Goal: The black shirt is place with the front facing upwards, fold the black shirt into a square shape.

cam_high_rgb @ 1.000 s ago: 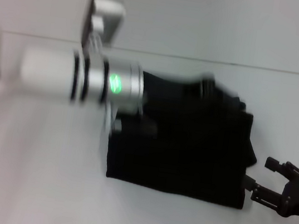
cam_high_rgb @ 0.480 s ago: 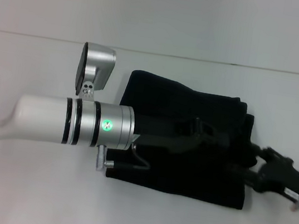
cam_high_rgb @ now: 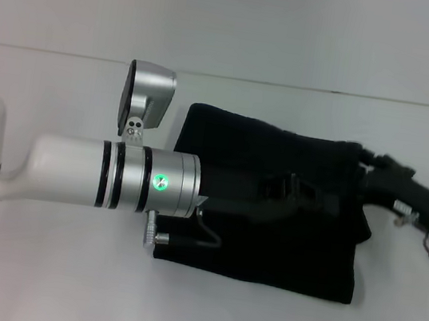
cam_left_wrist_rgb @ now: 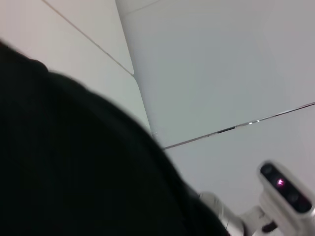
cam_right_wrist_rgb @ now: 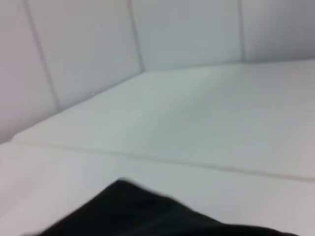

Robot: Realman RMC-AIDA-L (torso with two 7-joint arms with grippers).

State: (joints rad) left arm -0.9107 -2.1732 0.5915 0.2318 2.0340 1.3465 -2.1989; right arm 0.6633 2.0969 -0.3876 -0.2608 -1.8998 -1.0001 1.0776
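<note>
The black shirt [cam_high_rgb: 266,245] lies folded into a rough rectangle in the middle of the white table, plain black side up with no print showing. My left gripper [cam_high_rgb: 291,190] reaches in from the left and sits over the right part of the shirt, dark against the dark cloth. My right gripper [cam_high_rgb: 373,170] comes in from the right and is at the shirt's far right corner. The shirt fills the lower part of the left wrist view [cam_left_wrist_rgb: 74,162]. One corner of it shows in the right wrist view [cam_right_wrist_rgb: 147,211].
My left forearm [cam_high_rgb: 75,172] lies across the left half of the white table [cam_high_rgb: 36,271]. The table's back edge meets a pale wall [cam_high_rgb: 299,28]. Part of the right arm [cam_left_wrist_rgb: 283,196] shows in the left wrist view.
My right gripper has moved from the table near the shirt's front right corner back to its far right corner. My left arm has shifted a little over the shirt.
</note>
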